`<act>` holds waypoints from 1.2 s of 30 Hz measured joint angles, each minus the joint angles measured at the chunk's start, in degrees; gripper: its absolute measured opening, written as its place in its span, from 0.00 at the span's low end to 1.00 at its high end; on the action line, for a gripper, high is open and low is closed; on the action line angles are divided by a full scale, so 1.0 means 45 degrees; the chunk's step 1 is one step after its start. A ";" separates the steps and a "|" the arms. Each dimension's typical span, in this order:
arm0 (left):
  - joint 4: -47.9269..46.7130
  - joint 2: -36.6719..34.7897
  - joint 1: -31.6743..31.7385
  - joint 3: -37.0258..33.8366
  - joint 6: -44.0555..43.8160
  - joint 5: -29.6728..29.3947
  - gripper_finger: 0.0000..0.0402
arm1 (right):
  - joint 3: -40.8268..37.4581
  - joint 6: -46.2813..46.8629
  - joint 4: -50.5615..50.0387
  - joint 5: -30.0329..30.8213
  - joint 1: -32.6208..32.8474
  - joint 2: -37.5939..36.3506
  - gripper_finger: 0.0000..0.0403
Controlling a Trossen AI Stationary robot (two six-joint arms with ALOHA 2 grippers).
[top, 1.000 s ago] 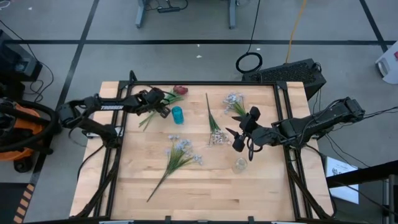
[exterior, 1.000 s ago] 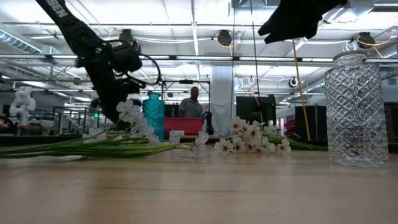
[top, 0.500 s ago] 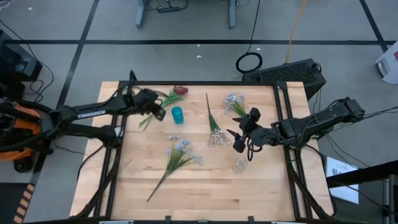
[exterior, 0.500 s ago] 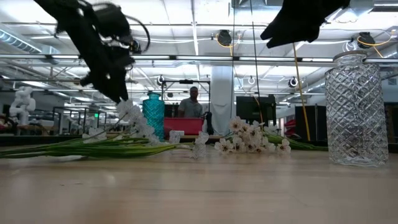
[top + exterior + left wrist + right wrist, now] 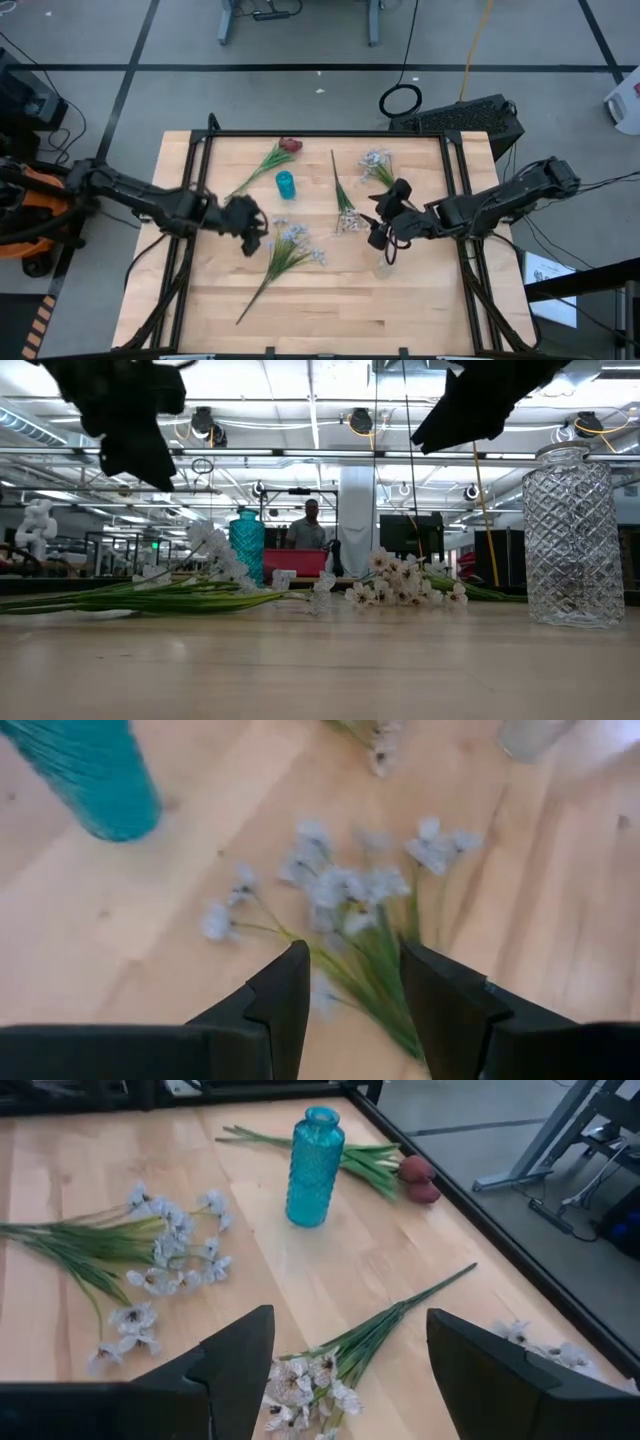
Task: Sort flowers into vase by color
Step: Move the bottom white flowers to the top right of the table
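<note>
A spray of pale blue flowers (image 5: 290,245) lies flat on the wooden table (image 5: 420,300). My left gripper (image 5: 350,955) hovers open just left of and above its blossoms (image 5: 340,885). Red-budded flowers (image 5: 272,158) lie at the far left, beside a teal vase (image 5: 286,184) that stands upright. A white spray and another pale blue one lie toward the far right. A clear glass vase (image 5: 386,265) stands at the near right. My right gripper (image 5: 370,228) hangs open in the air beside the white blossoms, above the clear vase's far side.
Black rails (image 5: 320,134) frame the tabletop. In the low view a person (image 5: 312,525) stands in the room far behind the table. Bare wood spans the near half of the table, in front of the pale blue spray.
My left gripper has swung from above the red flowers' stems at the far left toward the near edge, rising and turning, and now hangs by the pale blue spray. The red flowers have stayed on the table.
</note>
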 joint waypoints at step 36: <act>-0.0159 0.8088 -0.5668 0.2440 -0.7760 -0.2366 0.60 | 0.0005 0.1268 0.0704 -0.0095 -0.0005 0.0529 0.62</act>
